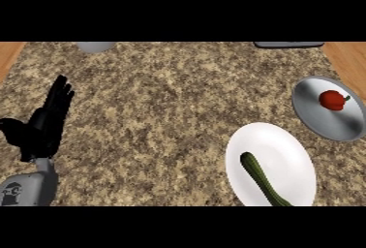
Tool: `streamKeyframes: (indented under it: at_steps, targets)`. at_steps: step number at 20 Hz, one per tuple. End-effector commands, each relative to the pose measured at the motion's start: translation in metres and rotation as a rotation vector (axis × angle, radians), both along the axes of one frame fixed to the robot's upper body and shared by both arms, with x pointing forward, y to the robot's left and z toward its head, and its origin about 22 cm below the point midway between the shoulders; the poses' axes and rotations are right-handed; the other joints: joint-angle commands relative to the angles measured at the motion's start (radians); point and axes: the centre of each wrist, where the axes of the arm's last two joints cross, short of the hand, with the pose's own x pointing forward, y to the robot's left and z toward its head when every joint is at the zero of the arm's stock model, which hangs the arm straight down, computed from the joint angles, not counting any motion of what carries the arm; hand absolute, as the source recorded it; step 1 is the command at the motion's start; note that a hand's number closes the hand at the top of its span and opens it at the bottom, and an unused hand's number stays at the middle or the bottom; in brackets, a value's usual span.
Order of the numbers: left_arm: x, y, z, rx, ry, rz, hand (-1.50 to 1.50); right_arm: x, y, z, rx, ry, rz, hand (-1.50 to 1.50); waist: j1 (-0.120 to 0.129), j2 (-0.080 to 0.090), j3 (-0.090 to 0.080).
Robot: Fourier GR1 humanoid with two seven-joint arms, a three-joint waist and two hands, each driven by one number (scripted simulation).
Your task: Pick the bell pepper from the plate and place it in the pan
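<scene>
the left hand (44, 123) rests at the left edge, fingers straight and apart, holding nothing. a white plate (286, 150) holds a green cucumber (263, 179). just beside it, the grey pan (318, 114) holds the red bell pepper (332, 100).

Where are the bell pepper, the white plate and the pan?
bell pepper (331, 100): head view, middle of red body.
white plate (282, 147): head view, bare upper surface.
pan (313, 114): head view, bare grey floor.
</scene>
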Motion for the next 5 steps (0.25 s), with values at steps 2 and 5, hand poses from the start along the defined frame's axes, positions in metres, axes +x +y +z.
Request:
streamKeyframes:
  at_steps: [2,5]
  targets:
    - [0.002,-0.001,-0.001,-0.002,-0.009,0.001,0.00,-0.039,0.028,-0.011,-0.017,0.041,0.032,-1.50,0.003,0.004,-0.001]
    - [0.008,-0.017,0.006,-0.017,0.007,-0.015,0.00,-0.057,0.033,0.023,-0.061,0.047,-0.012,-1.50,0.011,0.007,0.001]
